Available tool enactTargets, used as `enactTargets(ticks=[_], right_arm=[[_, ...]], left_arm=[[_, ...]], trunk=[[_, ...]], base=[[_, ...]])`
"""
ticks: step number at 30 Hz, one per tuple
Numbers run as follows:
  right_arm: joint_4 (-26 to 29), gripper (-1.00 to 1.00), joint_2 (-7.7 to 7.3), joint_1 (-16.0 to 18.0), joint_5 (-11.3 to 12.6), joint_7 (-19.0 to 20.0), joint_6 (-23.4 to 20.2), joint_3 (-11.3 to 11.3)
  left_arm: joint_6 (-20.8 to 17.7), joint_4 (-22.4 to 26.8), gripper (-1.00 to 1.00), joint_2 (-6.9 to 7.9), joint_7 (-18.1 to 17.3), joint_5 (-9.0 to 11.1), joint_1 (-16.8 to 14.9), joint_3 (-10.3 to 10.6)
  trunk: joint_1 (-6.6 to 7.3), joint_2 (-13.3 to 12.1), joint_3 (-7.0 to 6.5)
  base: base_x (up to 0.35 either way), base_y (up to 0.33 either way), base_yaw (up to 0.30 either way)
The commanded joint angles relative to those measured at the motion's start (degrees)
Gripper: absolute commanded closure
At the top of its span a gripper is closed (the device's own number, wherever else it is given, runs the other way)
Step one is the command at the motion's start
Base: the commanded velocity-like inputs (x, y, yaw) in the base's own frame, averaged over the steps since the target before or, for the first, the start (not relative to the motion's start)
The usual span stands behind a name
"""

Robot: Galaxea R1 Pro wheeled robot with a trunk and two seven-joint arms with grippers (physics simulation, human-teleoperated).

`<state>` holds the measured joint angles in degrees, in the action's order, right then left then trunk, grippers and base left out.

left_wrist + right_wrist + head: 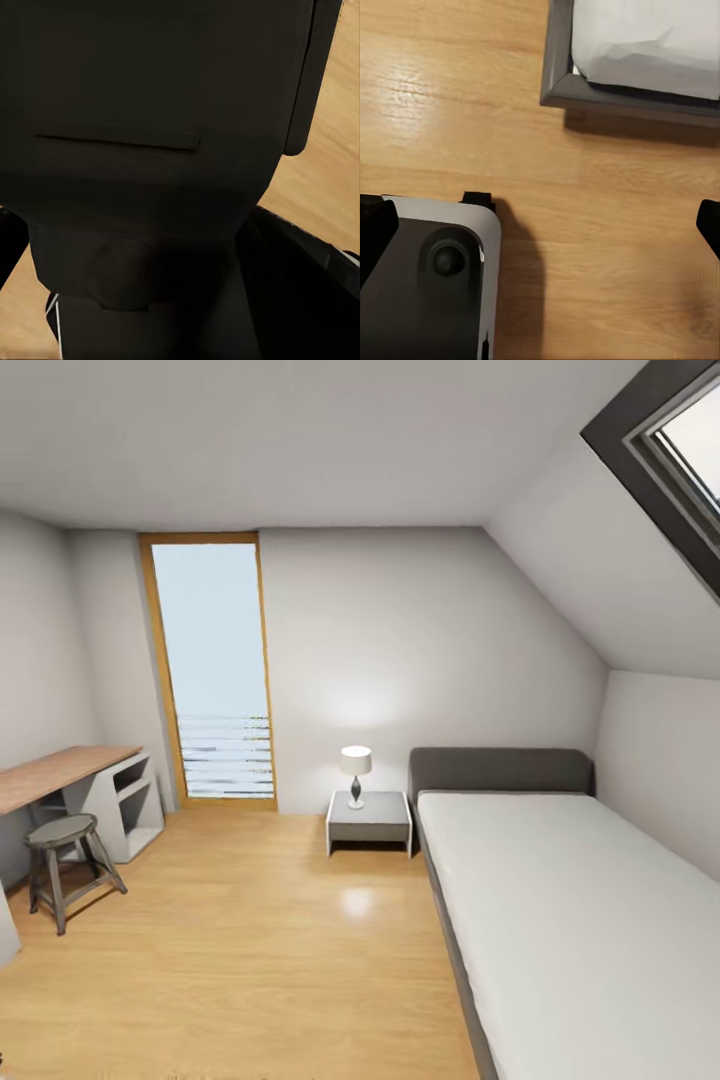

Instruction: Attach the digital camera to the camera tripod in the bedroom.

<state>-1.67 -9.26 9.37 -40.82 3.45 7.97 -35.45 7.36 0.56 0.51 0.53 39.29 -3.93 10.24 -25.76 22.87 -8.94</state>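
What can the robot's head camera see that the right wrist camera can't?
The head view takes in the room: a wood-topped desk with a stool in front of it, a tall window, a nightstand carrying a lit lamp, and a skylight in the sloped ceiling.

The right wrist view looks down close at the floor and shows part of the robot's own grey and black base.

Both show the light wood floor and the bed, though the wrist view catches just a corner of its grey frame and white mattress.
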Motion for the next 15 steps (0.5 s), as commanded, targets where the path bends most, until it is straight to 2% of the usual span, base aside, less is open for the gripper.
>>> enactTargets(ticks=[1,15], right_arm=[[-0.2,-1.00,-0.06,0.0,-0.2,0.1,0.3,-0.4],[-0.2,-1.00,0.12,0.0,-0.4,-0.6,0.3,-0.4]], left_arm=[[0.1,-0.1,1.00,-0.04,0.0,0.3,0.0,0.5],[-0.5,-0.5,1.00,-0.47,-0.1,1.1,0.0,0.3]], trunk=[[-0.02,0.0,0.03],[-0.02,0.0,0.03]], base=[[0.000,0.000,0.269],[0.000,0.000,0.269]])
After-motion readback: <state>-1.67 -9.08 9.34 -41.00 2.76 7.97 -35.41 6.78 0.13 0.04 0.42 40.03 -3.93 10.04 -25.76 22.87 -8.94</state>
